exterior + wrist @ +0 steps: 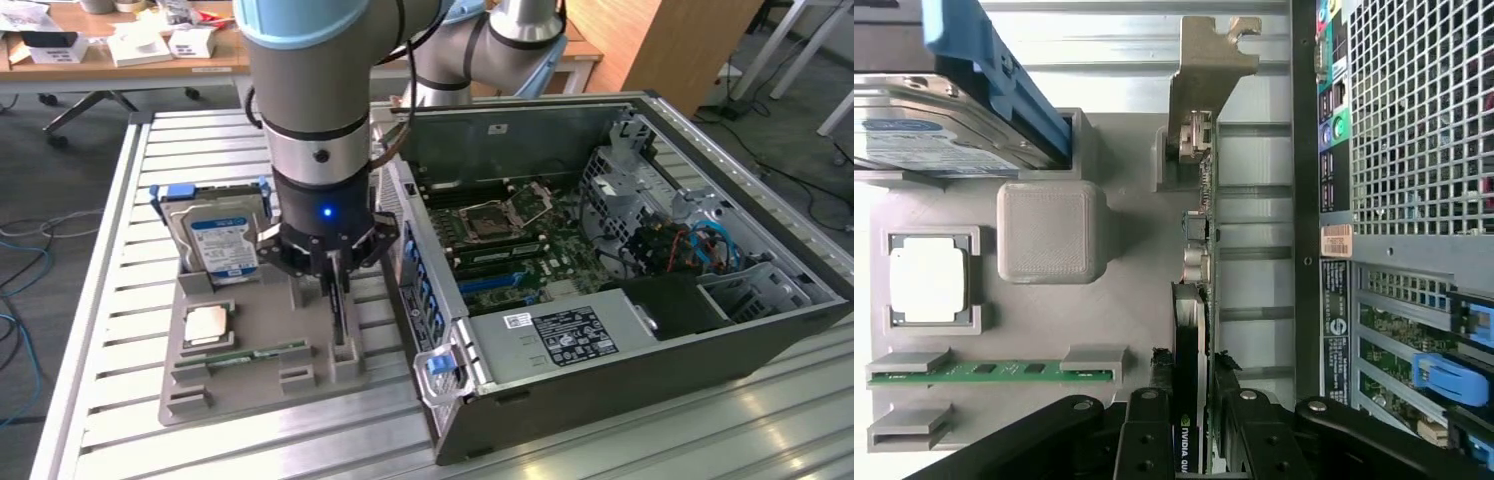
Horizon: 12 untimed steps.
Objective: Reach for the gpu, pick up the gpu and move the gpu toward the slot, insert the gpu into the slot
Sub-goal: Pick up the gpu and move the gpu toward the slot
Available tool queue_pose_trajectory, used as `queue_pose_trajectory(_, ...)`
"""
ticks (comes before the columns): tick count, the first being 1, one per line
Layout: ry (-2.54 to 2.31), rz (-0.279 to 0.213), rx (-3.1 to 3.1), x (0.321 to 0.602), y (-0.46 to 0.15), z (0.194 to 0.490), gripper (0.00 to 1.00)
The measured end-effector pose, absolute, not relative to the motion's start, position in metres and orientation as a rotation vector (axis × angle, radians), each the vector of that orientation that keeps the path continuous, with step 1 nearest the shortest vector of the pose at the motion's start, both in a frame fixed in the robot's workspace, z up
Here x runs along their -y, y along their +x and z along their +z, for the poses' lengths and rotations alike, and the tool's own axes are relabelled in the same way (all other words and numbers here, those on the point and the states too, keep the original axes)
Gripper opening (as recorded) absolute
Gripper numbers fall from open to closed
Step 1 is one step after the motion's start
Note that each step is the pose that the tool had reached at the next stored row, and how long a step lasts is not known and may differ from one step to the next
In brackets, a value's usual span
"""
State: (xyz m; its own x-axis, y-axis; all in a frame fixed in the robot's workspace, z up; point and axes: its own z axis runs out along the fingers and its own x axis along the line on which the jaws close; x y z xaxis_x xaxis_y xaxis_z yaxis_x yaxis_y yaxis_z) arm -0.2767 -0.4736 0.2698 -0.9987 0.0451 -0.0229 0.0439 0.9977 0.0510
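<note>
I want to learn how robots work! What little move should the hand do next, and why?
Probably a little more lift, then across toward the slot, now that its hold is sure. The hand holds the gpu, which is on edge, lifted out of the grey holder, not yet in the computer case beside it.

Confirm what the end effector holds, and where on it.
The gpu, pinched across its dark heatsink block, far from the metal bracket; it is held up clear of the gray holder.
</note>
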Motion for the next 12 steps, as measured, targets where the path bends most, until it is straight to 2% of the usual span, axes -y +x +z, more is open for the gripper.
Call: queue_pose_trajectory(12,0.069,0.079,-3.116,0.474,-0.277,0.321,0.26)
